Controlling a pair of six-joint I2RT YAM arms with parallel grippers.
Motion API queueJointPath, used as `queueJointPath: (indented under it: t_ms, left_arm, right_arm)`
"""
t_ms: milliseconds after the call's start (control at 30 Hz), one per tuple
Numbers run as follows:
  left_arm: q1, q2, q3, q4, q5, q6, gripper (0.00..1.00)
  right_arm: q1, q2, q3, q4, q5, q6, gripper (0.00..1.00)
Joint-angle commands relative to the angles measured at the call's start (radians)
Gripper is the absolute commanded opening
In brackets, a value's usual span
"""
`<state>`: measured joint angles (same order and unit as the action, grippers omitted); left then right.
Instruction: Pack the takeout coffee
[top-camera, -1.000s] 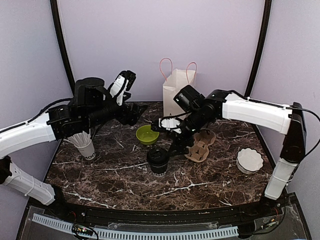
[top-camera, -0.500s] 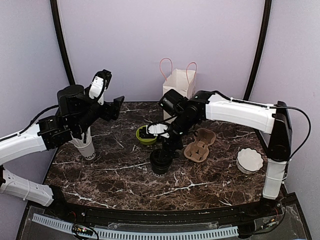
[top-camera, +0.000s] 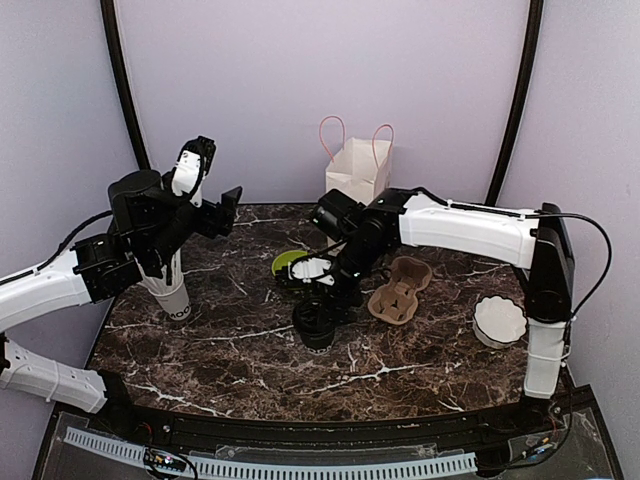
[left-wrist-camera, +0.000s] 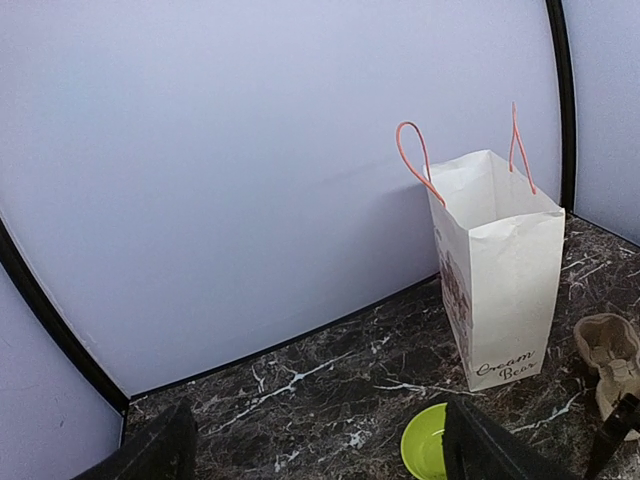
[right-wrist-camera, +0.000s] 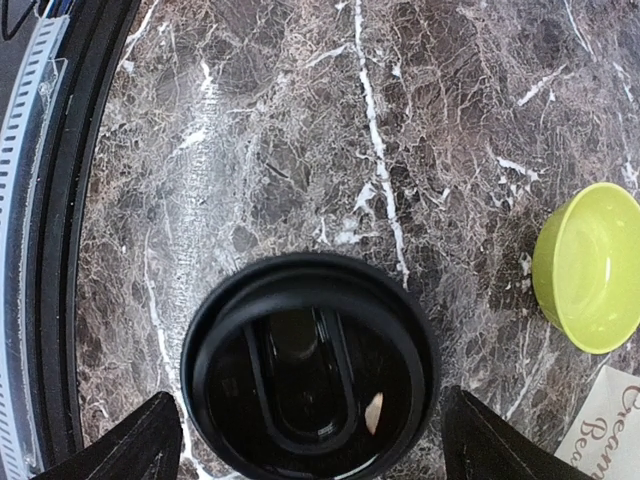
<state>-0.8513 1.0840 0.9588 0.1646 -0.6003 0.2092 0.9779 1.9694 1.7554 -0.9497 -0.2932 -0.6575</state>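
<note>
A: Where's the cup (top-camera: 316, 322)?

B: Upright on the tabletop (top-camera: 220, 350), front-centre, lid (right-wrist-camera: 310, 385) on. The carrier (top-camera: 400, 290) is just to its right and the bowl (top-camera: 287, 262) is behind it to the left. The bag (top-camera: 357, 175) stands open at the back, well apart.

A: Which arm's closer?

B: Right, easily. The right hand (top-camera: 330, 288) hangs directly over the cup, pointing down. Its wrist view looks straight down the cup's vertical axis, with one finger either side of the lid. Jaws are spread wide and hold nothing. It looks clear of the lid, but I can't tell how much gap there is.

A: Left?

B: The left hand (top-camera: 210, 185) is raised at back-left, aimed at the back wall and far from the cup. It's fully spread and empty too.

A: So the move is?

B: My read: drop straight down that axis until the fingers flank the wall below the lid, then close. It's roughly centred already, so little sideways correction is needed. The risk is a fingertip catching the lid rim and tipping the cup.
</note>
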Motion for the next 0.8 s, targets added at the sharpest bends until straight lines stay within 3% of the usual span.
queueJointPath:
  t_ms: [0, 567, 767]
  left_arm:
    - [0.007, -0.015, -0.009, 0.035, -0.010, 0.010, 0.87]
    - [0.014, -0.015, -0.003, 0.019, -0.007, 0.001, 0.88]
    - [0.014, -0.012, -0.003, 0.018, -0.009, 0.002, 0.87]
  right_arm:
    - [0.014, 0.003, 0.013, -0.012, 0.014, -0.006, 0.89]
    - [0.027, 0.004, -0.010, 0.034, 0.088, 0.059, 0.76]
    - [0.028, 0.003, -0.028, 0.038, 0.102, 0.062, 0.81]
